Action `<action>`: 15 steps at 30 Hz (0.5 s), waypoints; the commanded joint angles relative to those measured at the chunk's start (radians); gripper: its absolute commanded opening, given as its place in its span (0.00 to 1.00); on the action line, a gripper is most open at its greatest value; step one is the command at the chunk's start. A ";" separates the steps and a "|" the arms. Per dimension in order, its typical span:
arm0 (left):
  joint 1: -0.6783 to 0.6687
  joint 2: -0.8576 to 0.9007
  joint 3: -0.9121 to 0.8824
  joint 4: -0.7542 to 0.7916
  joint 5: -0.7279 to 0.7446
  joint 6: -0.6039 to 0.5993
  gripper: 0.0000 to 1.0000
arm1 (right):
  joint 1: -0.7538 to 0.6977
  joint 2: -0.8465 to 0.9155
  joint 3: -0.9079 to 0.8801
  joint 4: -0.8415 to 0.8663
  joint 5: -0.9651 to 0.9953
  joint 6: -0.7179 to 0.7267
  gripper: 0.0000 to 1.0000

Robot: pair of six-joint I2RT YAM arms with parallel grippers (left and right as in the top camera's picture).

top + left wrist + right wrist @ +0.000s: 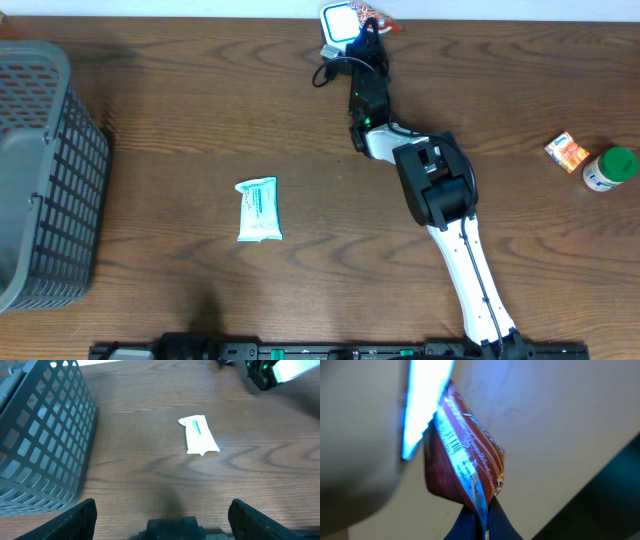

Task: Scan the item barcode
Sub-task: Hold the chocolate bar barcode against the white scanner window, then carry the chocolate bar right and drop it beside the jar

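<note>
- Pinching the red packet point(465, 467) by its edge, the right tool point(482, 510) holds it beside the glowing scanner point(337, 22) at twelve o'clock of the surface point(200, 120).
- Spread apart and empty, the left tool point(167, 515) hangs at seven o'clock.

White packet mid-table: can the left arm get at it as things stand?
Probably yes. The left hand is open and empty, the white packet lies flat on the table ahead of it, clear of the basket, and the right arm is away at the scanner holding a red packet.
</note>
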 commanded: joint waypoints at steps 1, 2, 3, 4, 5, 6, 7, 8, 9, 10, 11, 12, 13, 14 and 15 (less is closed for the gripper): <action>-0.004 -0.002 0.002 -0.002 -0.009 0.010 0.85 | 0.028 0.016 0.014 -0.039 0.018 -0.025 0.01; -0.004 -0.002 0.002 -0.002 -0.009 0.010 0.84 | 0.032 0.016 0.013 -0.040 0.017 -0.034 0.01; -0.004 -0.002 0.002 -0.002 -0.009 0.010 0.84 | 0.036 0.016 0.013 -0.040 0.018 -0.034 0.01; -0.004 -0.002 0.002 -0.002 -0.009 0.010 0.84 | 0.038 0.016 0.012 -0.040 0.021 -0.034 0.01; -0.004 -0.002 0.002 -0.002 -0.009 0.010 0.84 | 0.040 0.016 0.012 -0.040 0.028 -0.034 0.01; -0.004 -0.002 0.002 -0.002 -0.009 0.010 0.84 | 0.041 0.016 0.012 -0.040 0.037 -0.034 0.01; -0.004 -0.002 0.002 -0.002 -0.009 0.010 0.84 | 0.042 0.016 0.012 -0.040 0.045 -0.034 0.01; -0.004 -0.002 0.002 -0.002 -0.009 0.010 0.84 | 0.042 0.016 0.012 -0.040 0.055 -0.035 0.01; -0.004 -0.002 0.002 -0.002 -0.009 0.010 0.84 | 0.042 0.016 0.012 -0.040 0.062 -0.042 0.01; -0.004 -0.002 0.002 -0.002 -0.009 0.010 0.84 | 0.043 0.016 0.012 -0.042 0.066 -0.053 0.01; -0.004 -0.002 0.002 -0.002 -0.009 0.010 0.84 | 0.046 0.016 0.011 -0.044 0.068 -0.066 0.01; -0.004 -0.002 0.002 -0.002 -0.009 0.010 0.84 | 0.049 0.016 0.009 -0.047 0.068 -0.077 0.01; -0.004 -0.002 0.002 -0.002 -0.009 0.010 0.84 | 0.053 0.014 0.008 -0.057 0.069 -0.085 0.01; -0.004 -0.002 0.002 -0.002 -0.009 0.010 0.84 | 0.057 0.012 0.006 -0.076 0.074 -0.086 0.01; -0.004 -0.002 0.002 -0.002 -0.009 0.010 0.84 | 0.063 0.011 0.006 -0.118 0.097 -0.088 0.01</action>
